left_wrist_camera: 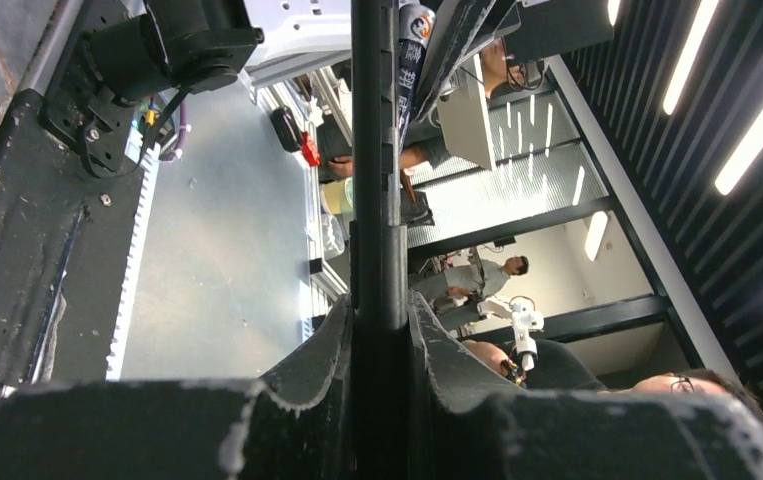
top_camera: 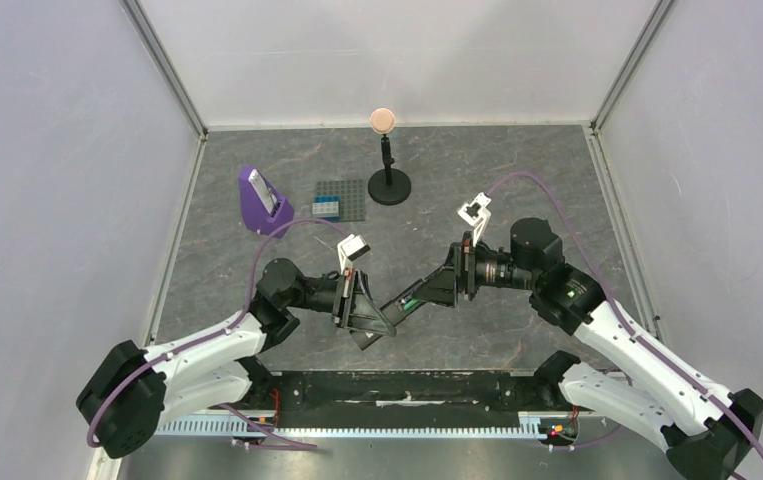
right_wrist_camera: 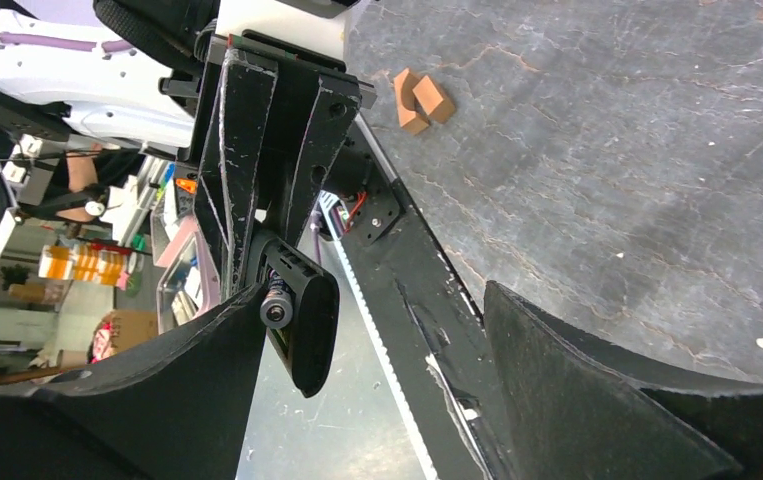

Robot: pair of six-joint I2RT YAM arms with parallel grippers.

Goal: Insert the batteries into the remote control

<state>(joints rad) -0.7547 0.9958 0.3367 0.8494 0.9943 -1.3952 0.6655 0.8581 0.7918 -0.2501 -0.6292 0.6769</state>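
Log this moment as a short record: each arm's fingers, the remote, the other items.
left fingers: shut on the remote control
right fingers: open, around the remote's end, not gripping it
far side of table: purple stand, grey baseplate, black stand with ball
also on table: two orange-tan blocks

walls [top_camera: 47,150]: pale grey panels | tabletop [top_camera: 557,150]: dark grey marbled | strip lights [left_wrist_camera: 757,140]: lit overhead
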